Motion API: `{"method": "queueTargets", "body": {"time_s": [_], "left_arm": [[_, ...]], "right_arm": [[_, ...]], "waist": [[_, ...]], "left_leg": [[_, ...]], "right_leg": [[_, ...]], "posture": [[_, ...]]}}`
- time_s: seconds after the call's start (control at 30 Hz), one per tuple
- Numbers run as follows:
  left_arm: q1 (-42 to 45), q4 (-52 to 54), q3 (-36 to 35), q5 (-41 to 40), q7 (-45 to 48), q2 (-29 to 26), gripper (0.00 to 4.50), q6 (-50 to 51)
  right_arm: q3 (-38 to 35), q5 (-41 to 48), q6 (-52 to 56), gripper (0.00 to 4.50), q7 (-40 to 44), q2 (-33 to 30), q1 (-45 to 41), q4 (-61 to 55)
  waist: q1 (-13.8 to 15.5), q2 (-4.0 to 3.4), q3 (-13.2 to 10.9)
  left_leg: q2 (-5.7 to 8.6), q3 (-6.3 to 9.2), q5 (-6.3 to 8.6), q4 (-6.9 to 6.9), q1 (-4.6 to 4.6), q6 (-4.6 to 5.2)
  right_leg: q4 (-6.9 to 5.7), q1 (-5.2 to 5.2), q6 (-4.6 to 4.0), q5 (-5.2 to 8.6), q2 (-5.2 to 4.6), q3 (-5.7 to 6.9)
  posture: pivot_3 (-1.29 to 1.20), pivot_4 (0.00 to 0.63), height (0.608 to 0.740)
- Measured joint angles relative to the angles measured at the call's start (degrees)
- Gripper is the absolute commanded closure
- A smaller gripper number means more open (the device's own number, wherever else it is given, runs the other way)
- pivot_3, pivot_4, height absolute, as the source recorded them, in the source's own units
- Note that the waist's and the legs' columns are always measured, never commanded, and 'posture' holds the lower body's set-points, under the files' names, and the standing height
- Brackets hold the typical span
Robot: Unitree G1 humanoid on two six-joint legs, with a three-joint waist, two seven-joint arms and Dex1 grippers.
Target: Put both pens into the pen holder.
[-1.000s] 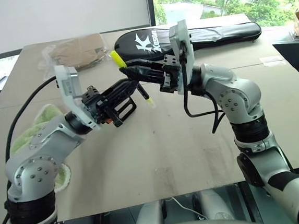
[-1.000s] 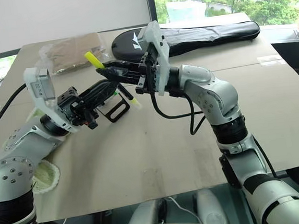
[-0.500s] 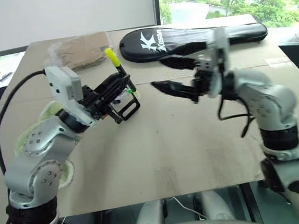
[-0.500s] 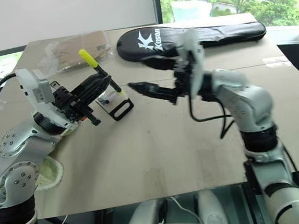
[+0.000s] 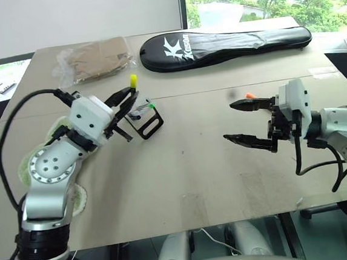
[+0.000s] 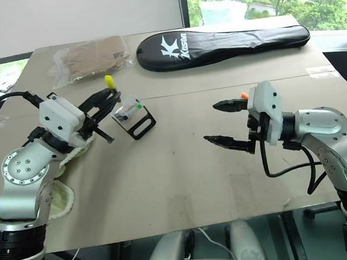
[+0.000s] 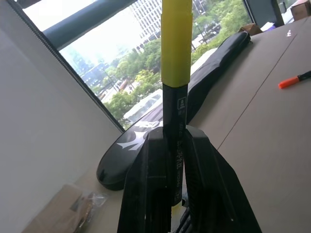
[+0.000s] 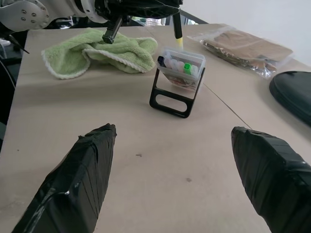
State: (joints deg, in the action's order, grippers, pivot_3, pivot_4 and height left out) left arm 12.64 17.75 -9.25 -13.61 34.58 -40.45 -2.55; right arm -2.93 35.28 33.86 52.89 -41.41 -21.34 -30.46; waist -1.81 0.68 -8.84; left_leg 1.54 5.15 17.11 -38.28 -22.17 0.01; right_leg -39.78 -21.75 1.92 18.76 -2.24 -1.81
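Item one: my left tool [image 5: 124, 99], clamped on the black-barrelled marker pen with the yellow cap [image 5: 133, 82], which stands upright just above the small clear plastic pen holder with a black loop-shaped frame [image 5: 143, 115]. I take that holder as landmark; it sits on the brown tabletop [image 5: 183, 165].

Item two: my right tool [image 5: 244, 121], fingers spread wide and empty, well to the holder's right.

Item three: orange-capped black pen [image 5: 250, 95], lying flat on the tabletop, far right of the holder.

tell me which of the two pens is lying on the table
The orange-capped pen, lying loose on the table behind the open right hand. The yellow-capped pen is clamped in the left hand, above the pen holder.
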Motion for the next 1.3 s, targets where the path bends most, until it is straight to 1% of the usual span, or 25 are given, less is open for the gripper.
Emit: {"method": "queueTargets", "body": {"time_s": [0.2,0.4,0.67,0.73,0.77,0.8,0.87,0.97,1.0,1.07,1.17,1.2,1.27,1.3], "left_arm": [[2.77,-5.34,1.28,1.89,1.91,1.99,4.5,-5.91],[3.01,-7.62,2.12,2.25,3.46,2.46,4.5,-6.37],[2.78,-7.82,2.48,3.18,4.25,2.37,4.5,-6.4],[2.71,-8.4,2.48,4.97,3.76,1.82,3.57,-6.35],[2.58,-8.68,2.43,5.52,3.58,1.62,3.39,-6.3],[2.22,-9.03,2.42,5.9,3.44,1.46,2.8,-6.3],[1.51,-9.27,2.42,6.05,3.43,1.51,1.87,-6.29],[1.21,-9.05,2.26,5.17,3.43,2.01,0.35,-6.13],[1.01,-8.42,2.05,4.13,3.44,2.5,0.03,-5.4],[0.68,-6.77,1.45,0.81,3.91,3.04,0.03,-3.03],[-0.23,-1.62,-1.26,-13.2,7.14,3.07,0.03,6.65],[-0.87,0.57,-2.29,-19.04,8.56,2.05,0.03,11.02],[-3.3,5.1,-3.74,-29.58,12.17,-3.06,0.03,20.51],[-4.08,6.83,-4.07,-33.09,13.29,-4.8,0.03,23.78]], "right_arm": [[-0.55,0.31,-0.07,0.47,-2.85,-0.13,2.25,-2.44],[-0.57,0.69,-0.01,0.47,-5.24,-0.32,2.71,-3.33],[-0.87,1.2,-0.01,0.47,-6.72,-0.58,3.82,-3.36],[-1.28,1.3,-0.01,0.39,-6.97,-0.58,3.89,-3.36],[-1.54,1.32,-0.01,0.39,-7.02,-0.59,3.99,-3.35],[-1.68,1.37,-0.01,0.39,-7.12,-0.59,4.04,-3.35],[-1.74,1.54,-0.01,0.39,-7.23,-0.59,4.2,-3.33],[-2.0,1.59,-0.01,0.39,-7.54,-0.58,4.43,-3.3],[-2.22,1.71,0.17,0.39,-8.21,-0.56,4.69,-3.3],[-2.6,1.84,0.99,0.39,-9.27,-0.28,4.98,-3.21],[-2.92,1.14,3.49,0.39,-14.25,0.85,4.89,-1.91],[-3.01,0.76,5.53,0.39,-16.59,1.09,4.24,-0.55],[-2.51,-1.3,11.49,0.39,-21.03,-0.02,1.25,3.76],[-2.45,-2.21,13.76,0.39,-22.64,-0.36,-0.05,6.0]], "waist": [[0.11,0.01,0.0],[-0.05,0.01,0.0],[0.05,0.01,0.0],[0.02,0.01,0.0],[0.01,0.01,0.0],[-0.02,0.01,0.0],[-0.03,0.01,0.0],[0.03,0.01,0.0],[0.04,0.01,0.0],[0.04,0.02,0.0],[-0.2,0.02,0.01],[-0.34,0.02,0.01],[-0.68,0.0,-0.01],[-0.61,0.0,0.0]], "left_leg": [[0.0,0.03,0.0,-0.01,0.0,0.0],[0.0,0.05,0.0,-0.02,0.0,0.0],[0.01,0.06,0.0,-0.04,0.0,0.0],[0.01,0.06,0.0,-0.04,0.0,0.0],[0.01,0.06,0.0,-0.04,0.0,0.0],[0.01,0.06,0.0,-0.04,0.01,0.0],[0.01,0.06,0.0,-0.04,0.0,0.0],[0.01,0.07,0.0,-0.04,0.0,0.0],[0.0,0.08,0.0,-0.05,-0.01,0.0],[0.0,0.08,0.0,-0.05,-0.02,0.0],[-0.03,0.07,-0.01,-0.06,0.0,-0.01],[-0.03,0.06,-0.01,-0.06,0.0,-0.01],[-0.03,0.0,-0.01,-0.04,0.05,-0.01],[-0.02,0.0,-0.01,-0.04,0.07,-0.01]], "right_leg": [[-0.02,0.02,0.0,0.0,0.0,0.05],[-0.03,0.01,0.0,0.0,0.02,0.07],[-0.02,0.03,0.0,0.0,0.01,0.09],[-0.03,0.03,0.0,0.0,0.02,0.09],[-0.03,0.03,0.0,0.0,0.02,0.1],[-0.03,0.03,0.0,0.0,0.02,0.09],[-0.03,0.03,0.0,0.0,0.02,0.1],[-0.03,0.04,0.0,0.0,0.01,0.1],[-0.03,0.04,0.0,0.0,0.01,0.11],[-0.03,0.04,0.0,0.0,0.0,0.11],[-0.06,0.03,0.0,0.0,0.0,0.08],[-0.07,0.04,0.0,0.0,0.01,0.06],[-0.09,0.03,0.0,0.0,0.02,-0.01],[-0.08,0.05,0.0,0.0,0.02,-0.01]], "posture": [[0.0,0.15,0.74],[0.0,0.15,0.74],[0.0,0.15,0.74],[0.0,0.15,0.74],[0.0,0.15,0.74],[0.0,0.15,0.74],[0.0,0.15,0.74],[0.0,0.15,0.74],[0.0,0.15,0.74],[0.0,0.15,0.74],[0.0,0.15,0.74],[0.0,0.15,0.74],[0.0,0.15,0.74],[0.0,0.15,0.74]]}}
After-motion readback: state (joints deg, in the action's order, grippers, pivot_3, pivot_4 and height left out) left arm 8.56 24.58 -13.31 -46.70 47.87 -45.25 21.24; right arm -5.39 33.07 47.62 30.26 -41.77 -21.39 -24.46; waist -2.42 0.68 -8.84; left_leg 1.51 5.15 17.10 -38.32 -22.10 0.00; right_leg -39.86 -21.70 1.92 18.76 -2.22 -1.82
